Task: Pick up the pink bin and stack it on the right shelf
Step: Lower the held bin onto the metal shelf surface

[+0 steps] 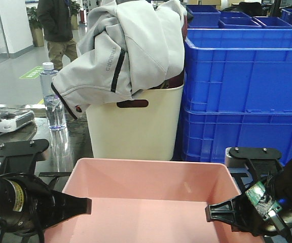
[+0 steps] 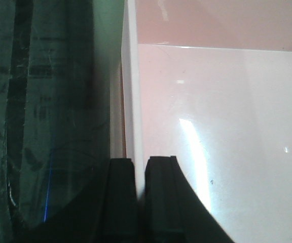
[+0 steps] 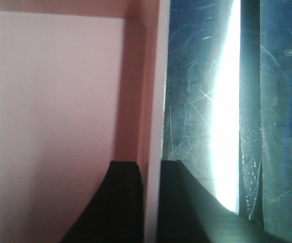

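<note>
Front view: I see the pink bin [image 1: 146, 202] low and centred, in front of the cream bin [image 1: 136, 131] and the blue crates [image 1: 247, 76].
Left wrist view: the left tool [image 2: 140, 167] pinches the bin's left wall, with the dark glossy bench [image 2: 49, 101] beside it.
Right wrist view: the right tool [image 3: 152, 169] pinches the right wall, with the bench alongside.

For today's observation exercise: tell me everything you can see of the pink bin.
The pink bin is a shallow, rectangular, pale-pink tub of smooth plastic, empty, open side up. The left gripper clamps its left wall and the right gripper its right wall, one finger inside, one outside. It is in front of a cream bin, over a dark glossy top.
</note>
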Controlling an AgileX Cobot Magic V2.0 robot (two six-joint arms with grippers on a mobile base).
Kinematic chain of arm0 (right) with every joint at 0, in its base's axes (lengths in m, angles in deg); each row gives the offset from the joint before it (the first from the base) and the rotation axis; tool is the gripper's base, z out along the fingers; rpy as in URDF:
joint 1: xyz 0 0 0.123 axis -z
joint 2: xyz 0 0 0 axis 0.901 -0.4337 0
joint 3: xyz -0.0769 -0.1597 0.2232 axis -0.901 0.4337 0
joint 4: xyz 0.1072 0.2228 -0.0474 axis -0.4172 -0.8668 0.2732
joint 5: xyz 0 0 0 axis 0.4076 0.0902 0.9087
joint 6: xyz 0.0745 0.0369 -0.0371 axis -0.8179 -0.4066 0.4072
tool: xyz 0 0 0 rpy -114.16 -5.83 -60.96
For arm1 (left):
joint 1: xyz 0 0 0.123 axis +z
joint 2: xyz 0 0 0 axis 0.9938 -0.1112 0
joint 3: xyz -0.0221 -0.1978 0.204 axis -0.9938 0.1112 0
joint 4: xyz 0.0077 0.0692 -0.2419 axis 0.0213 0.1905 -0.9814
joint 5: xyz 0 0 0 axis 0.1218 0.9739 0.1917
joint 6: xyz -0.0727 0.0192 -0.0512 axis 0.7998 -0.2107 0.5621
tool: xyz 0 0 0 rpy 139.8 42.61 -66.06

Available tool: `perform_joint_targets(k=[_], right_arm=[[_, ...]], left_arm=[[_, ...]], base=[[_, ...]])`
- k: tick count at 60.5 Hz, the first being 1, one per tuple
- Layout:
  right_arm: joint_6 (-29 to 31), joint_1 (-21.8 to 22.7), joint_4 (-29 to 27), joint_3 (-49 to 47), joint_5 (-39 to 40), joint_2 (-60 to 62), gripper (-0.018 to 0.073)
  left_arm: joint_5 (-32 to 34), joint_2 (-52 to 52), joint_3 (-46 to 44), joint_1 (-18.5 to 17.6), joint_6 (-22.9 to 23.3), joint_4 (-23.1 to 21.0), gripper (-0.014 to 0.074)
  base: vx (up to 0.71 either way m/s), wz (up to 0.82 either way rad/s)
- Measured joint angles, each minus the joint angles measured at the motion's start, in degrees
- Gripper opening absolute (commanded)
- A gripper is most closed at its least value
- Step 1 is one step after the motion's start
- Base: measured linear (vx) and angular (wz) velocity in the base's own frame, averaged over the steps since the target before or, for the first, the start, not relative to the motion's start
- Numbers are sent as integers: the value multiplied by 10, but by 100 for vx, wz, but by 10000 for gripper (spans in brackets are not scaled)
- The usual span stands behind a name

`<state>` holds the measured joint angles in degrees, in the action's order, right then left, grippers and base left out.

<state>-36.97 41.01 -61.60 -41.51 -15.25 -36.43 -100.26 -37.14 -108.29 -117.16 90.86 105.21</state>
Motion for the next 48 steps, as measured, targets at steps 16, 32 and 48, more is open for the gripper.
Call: perform_joint_targets(k=[16,32,48], right_arm=[[0,0,0,0,0,0,-1],[0,0,0,0,0,0,-1],[-4,0,0,0,0,0,-1]], left_arm=[[0,0,0,0,0,0,143],[0,0,0,0,0,0,143],[0,0,0,0,0,0,143]], base=[[3,-2],[0,0],[0,0]])
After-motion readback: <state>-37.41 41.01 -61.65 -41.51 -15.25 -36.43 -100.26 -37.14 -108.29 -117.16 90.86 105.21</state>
